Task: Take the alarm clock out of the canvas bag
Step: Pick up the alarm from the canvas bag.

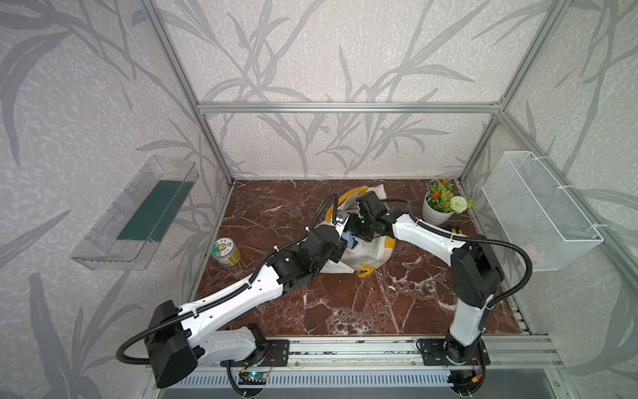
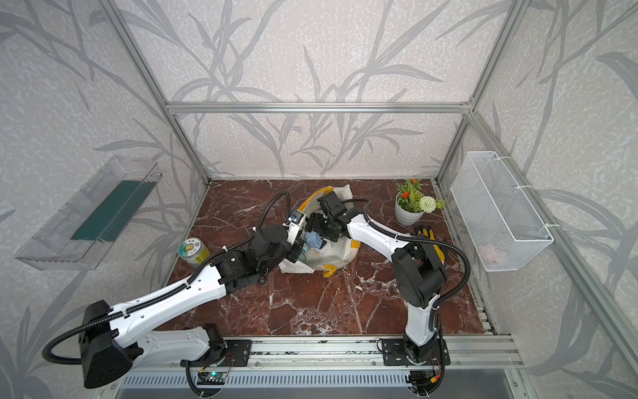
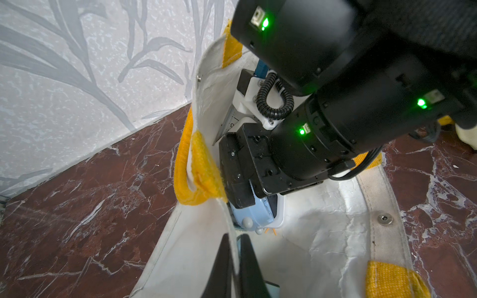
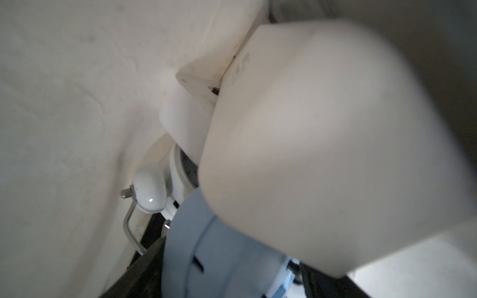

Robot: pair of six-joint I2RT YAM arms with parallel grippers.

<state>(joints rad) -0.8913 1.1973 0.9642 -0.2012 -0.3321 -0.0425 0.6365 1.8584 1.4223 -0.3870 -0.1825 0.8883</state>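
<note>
Sitting within right claw (image 4: 231, 254): alarm clock (image 4: 196, 232)

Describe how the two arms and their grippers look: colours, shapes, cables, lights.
Both the left arm and right arm have smooth white link shells between bulky black joint housings. Black corrugated conduit loops along each. Green status lights glow on the right arm's black wrist, beside a coiled black cord. The left gripper and right gripper have black fingers.
</note>
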